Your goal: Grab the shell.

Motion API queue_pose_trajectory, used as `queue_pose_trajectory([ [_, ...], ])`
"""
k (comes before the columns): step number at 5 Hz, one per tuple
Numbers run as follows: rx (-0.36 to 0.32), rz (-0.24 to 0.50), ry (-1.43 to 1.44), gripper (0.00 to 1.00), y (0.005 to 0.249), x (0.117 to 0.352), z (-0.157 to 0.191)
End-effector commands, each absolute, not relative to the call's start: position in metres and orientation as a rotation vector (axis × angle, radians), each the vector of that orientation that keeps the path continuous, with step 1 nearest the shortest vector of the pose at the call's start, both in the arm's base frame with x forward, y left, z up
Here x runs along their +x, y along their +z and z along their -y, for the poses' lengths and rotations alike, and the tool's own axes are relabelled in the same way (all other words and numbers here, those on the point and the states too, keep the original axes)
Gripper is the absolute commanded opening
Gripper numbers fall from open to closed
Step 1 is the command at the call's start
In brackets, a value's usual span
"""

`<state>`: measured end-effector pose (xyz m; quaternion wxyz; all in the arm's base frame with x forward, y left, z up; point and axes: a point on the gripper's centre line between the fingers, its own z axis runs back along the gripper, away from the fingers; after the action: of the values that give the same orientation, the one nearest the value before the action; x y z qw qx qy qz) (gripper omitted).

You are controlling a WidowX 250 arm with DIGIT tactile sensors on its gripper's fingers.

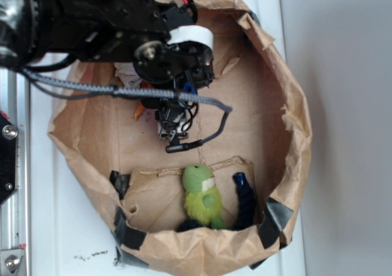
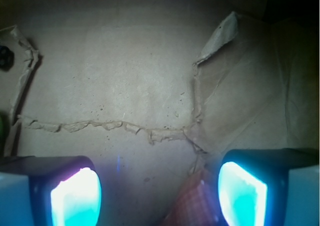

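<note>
Brown paper lines the floor of a torn paper bag [image 1: 288, 123] on a white table [image 1: 61, 227]. Above it hangs the gripper [image 2: 159, 192], its jaws spread wide with nothing between them. The shell [image 2: 192, 201] shows as an orange ribbed part low between the fingers [image 2: 75, 198], beside the right one. A green plush [image 1: 202, 196] lies well apart.

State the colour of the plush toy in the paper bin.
Bright green fuzzy plush toy; exterior view shows it best.

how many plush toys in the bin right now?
1. The green plush toy lies at the near edge of the paper-lined bin, beside a dark blue object. The arm hides part of the far side, so more could be covered.
</note>
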<state>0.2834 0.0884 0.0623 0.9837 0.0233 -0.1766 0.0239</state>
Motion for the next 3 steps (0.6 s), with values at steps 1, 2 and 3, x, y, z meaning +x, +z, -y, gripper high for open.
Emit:
queue_pose_trajectory([
  [1, 0.116, 0.390, 0.087, 1.00, 0.067, 0.271, -0.113],
  [2, 0.084, 0.406, 0.101, 1.00, 0.082, 0.264, -0.116],
  [3, 0.036, 0.416, 0.126, 1.00, 0.099, 0.262, -0.124],
])
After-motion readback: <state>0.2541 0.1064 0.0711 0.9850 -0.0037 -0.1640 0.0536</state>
